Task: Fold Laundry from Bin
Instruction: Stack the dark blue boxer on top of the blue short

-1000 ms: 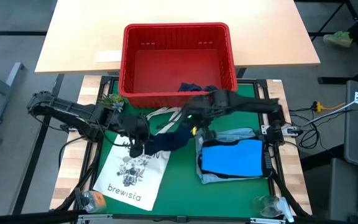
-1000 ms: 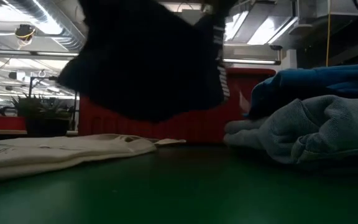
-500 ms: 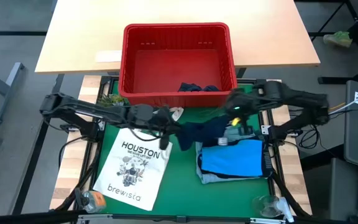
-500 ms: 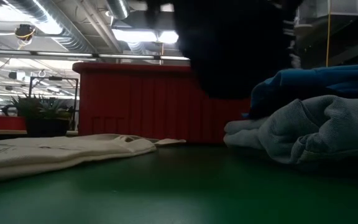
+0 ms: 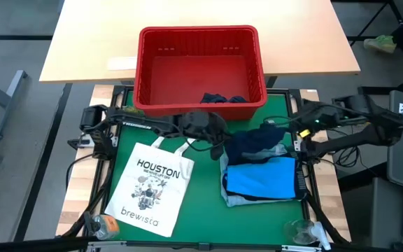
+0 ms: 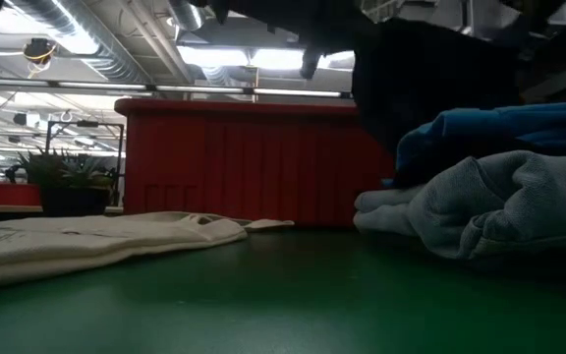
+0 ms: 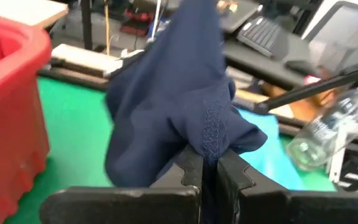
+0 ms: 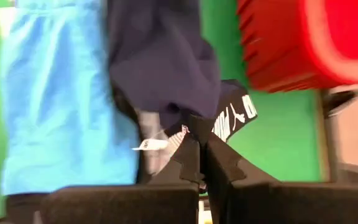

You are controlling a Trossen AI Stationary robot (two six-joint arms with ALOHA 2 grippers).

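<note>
Lighting: ceiling strips (image 6: pixel 263 59) glaring in low view, foreground lying dim; right wrist view blurring; overhead view evenly lit.

A dark navy garment (image 5: pixel 254 143) hangs stretched above the folded bright blue garment (image 5: pixel 264 176), which lies on a light blue denim shirt (image 5: pixel 238 198). The red bin (image 5: pixel 200 40) holds another dark garment (image 5: pixel 222 99).

The bin (image 5: pixel 199 68) is ribbed red plastic; the navy garment (image 7: pixel 173 106) soft stitched cloth; the surface (image 5: pixel 208 210) matt green; the tote bag (image 5: pixel 151 189) pale printed fabric.
</note>
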